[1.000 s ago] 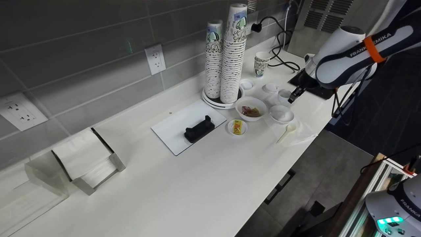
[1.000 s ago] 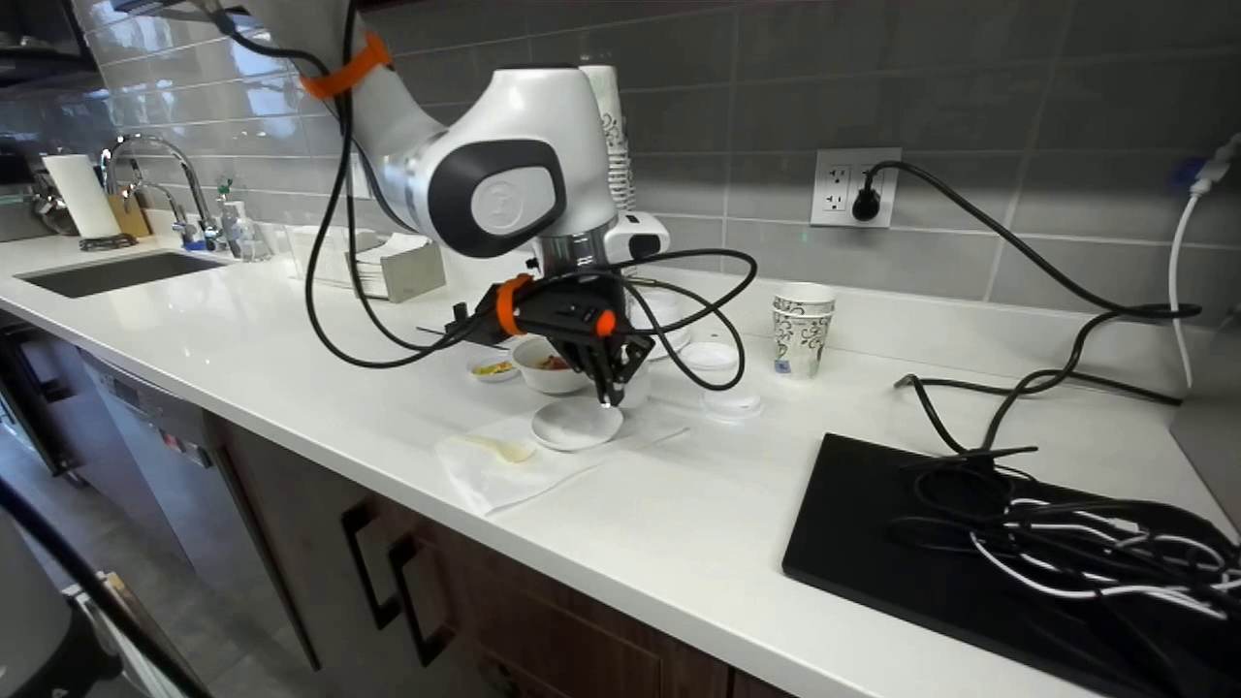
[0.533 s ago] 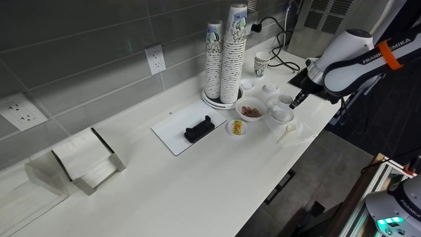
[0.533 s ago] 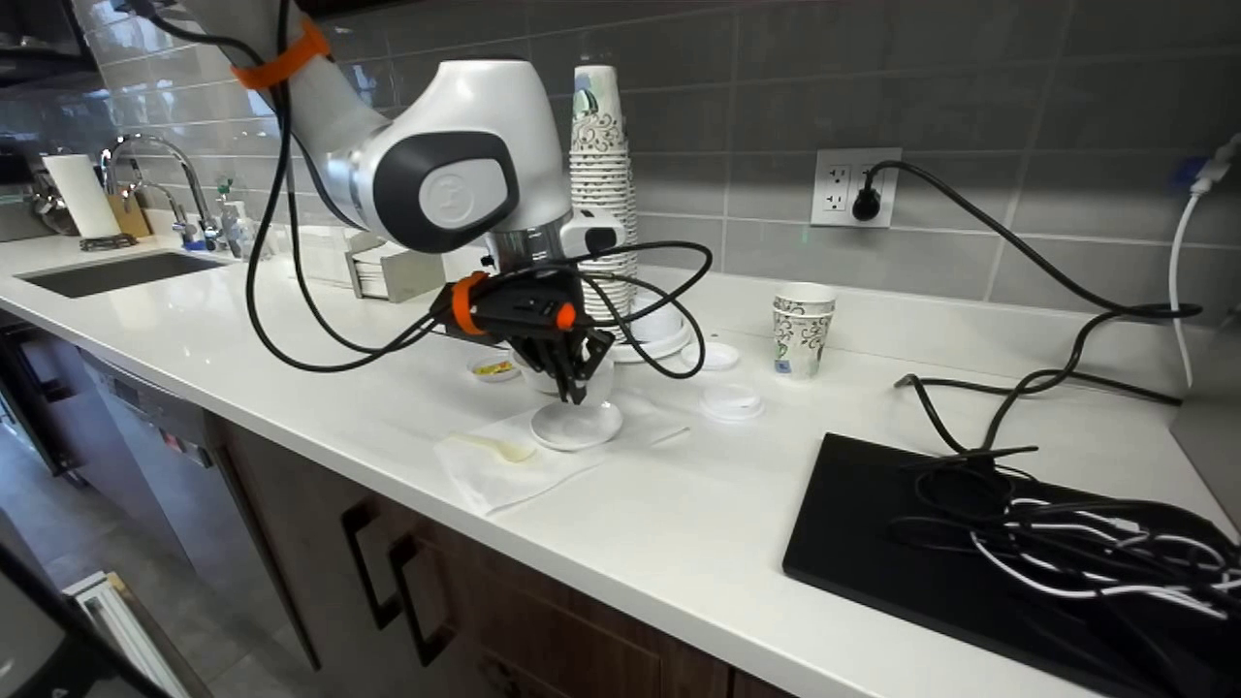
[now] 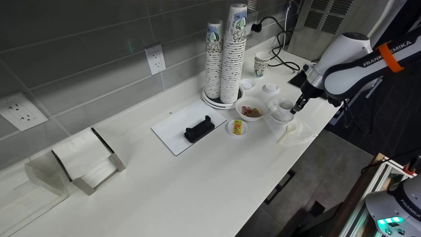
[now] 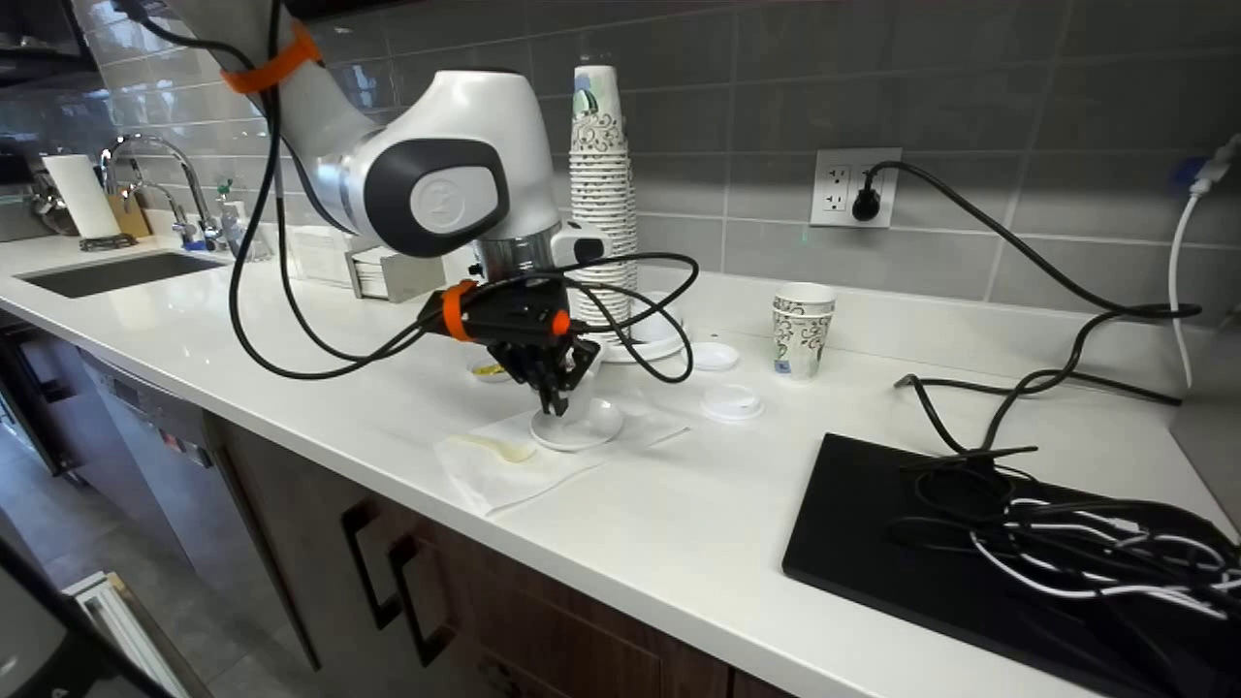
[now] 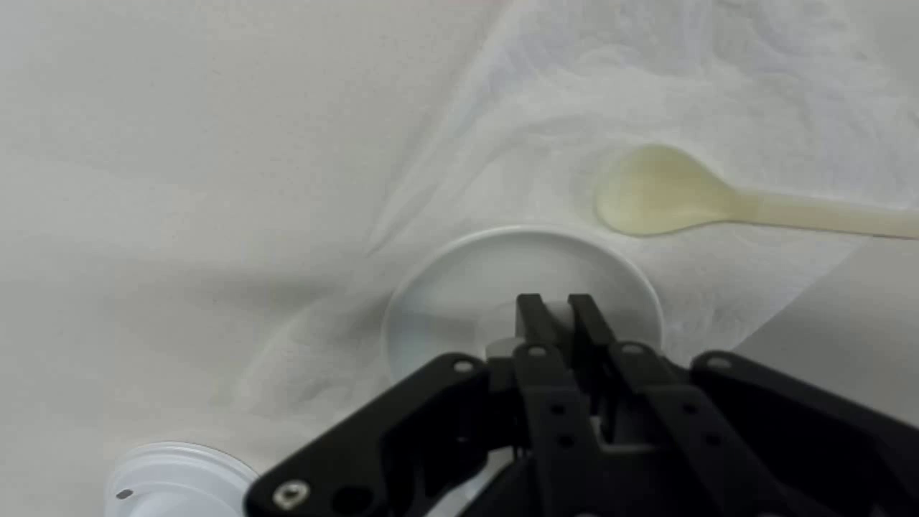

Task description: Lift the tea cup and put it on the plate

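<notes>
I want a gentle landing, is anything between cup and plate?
Nothing visible: the claw holds the cup over the plate; whether those two touch is unclear. The spoon lies beside the plate.

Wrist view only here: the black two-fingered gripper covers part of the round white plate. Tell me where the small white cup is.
Observer: In an exterior view, the small white cup looks held at the tips of the black two-fingered gripper, over the round white plate; whether cup and plate touch, I can't tell.
Operator: Report what stands beside the plate, hidden from me.
Observer: A round white bowl with reddish-brown contents.
Operator: Name anything tall nearby, outside my picture.
Observer: Two stacks of patterned paper cups, beside the bowl and nearer the grey tiled wall.
</notes>
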Robot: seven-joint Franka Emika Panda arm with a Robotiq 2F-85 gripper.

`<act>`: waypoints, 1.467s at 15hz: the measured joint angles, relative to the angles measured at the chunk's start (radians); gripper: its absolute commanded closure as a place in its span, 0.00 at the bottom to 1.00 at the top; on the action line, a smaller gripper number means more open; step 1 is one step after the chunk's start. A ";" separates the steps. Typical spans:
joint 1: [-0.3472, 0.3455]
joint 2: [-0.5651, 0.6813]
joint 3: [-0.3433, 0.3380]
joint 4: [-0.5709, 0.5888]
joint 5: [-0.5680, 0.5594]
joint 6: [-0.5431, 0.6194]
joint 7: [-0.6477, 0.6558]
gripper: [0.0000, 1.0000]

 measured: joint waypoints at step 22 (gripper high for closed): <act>0.008 0.044 -0.011 0.004 0.029 0.008 -0.043 0.97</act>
